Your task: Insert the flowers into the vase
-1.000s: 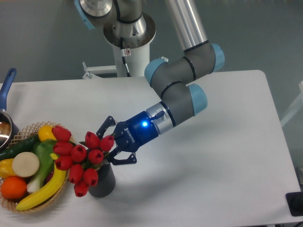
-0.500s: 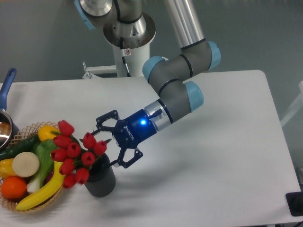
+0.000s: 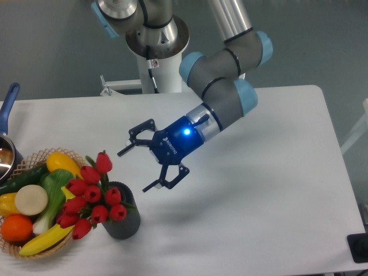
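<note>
Hand [image 3: 140,168] spread wide, gripping nothing, above the desk [image 3: 270,195].
Left to right: wicker basket [image 3: 35,158] of produce, flowers [image 3: 89,195] seated in the vase [image 3: 122,221] and leaning left, hand apart up-right.

We see a white counter [image 3: 259,190]. On it, near the front left, stands the vase [image 3: 123,221]; just beside it at the left edge sits a wicker basket [image 3: 35,158], and behind that a pot [image 3: 6,158] with a blue handle.
</note>
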### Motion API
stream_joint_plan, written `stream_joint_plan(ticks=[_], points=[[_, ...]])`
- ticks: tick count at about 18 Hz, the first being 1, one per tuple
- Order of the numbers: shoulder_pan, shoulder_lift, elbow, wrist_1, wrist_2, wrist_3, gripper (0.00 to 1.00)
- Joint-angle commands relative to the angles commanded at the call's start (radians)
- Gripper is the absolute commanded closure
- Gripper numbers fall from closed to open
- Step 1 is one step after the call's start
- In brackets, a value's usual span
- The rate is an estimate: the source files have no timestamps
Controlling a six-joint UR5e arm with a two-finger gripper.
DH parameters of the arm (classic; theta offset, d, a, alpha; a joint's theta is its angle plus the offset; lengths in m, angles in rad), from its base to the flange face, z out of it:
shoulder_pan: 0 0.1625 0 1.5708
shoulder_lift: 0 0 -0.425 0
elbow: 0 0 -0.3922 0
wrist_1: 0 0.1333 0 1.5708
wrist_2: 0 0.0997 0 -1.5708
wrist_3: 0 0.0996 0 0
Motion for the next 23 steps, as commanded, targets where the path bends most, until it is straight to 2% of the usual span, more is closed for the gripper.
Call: stream_joint_plan(ticks=[5, 10, 12, 15, 17, 21, 23], points=[[0.052, 0.066, 0.012, 0.000, 0.230, -0.057, 0.00], [0.120, 0.071, 0.089, -0.005, 0.451, -0.101, 0.00], [0.143, 0.069, 0.121, -0.005, 0.603, -0.110, 0.00], [0.180, 0.063, 0.130, -0.002, 0.784, -0.097, 0.00], [0.209, 0.063, 0.127, -0.003, 0.888, -0.068, 0.00], [0.259, 0.058, 0.118, -0.005, 0.959, 0.055, 0.00], [0.276, 0.052, 0.086, -0.009, 1.078, 0.153, 0.00]])
